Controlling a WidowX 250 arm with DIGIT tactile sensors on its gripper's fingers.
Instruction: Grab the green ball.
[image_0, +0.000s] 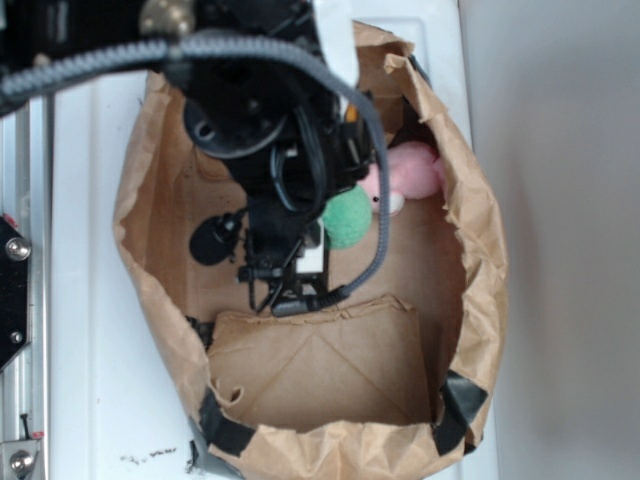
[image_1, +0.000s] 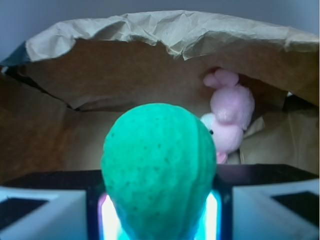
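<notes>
The green ball (image_1: 158, 170) fills the centre of the wrist view, dimpled and pinched narrower at its lower end between the two lit finger pads (image_1: 107, 216). My gripper (image_1: 159, 217) is shut on it, one pad on each side. In the exterior view the green ball (image_0: 349, 217) shows just right of the black arm, inside the brown paper bag (image_0: 478, 250), with my gripper (image_0: 328, 233) at its left edge. The fingers themselves are mostly hidden there by the arm and cable.
A pink plush bunny (image_0: 408, 172) lies right behind the ball against the bag's right wall; it is also in the wrist view (image_1: 230, 116). The crumpled bag walls (image_1: 165, 30) enclose the gripper on all sides. A folded flap (image_0: 320, 365) covers the near part of the bag floor.
</notes>
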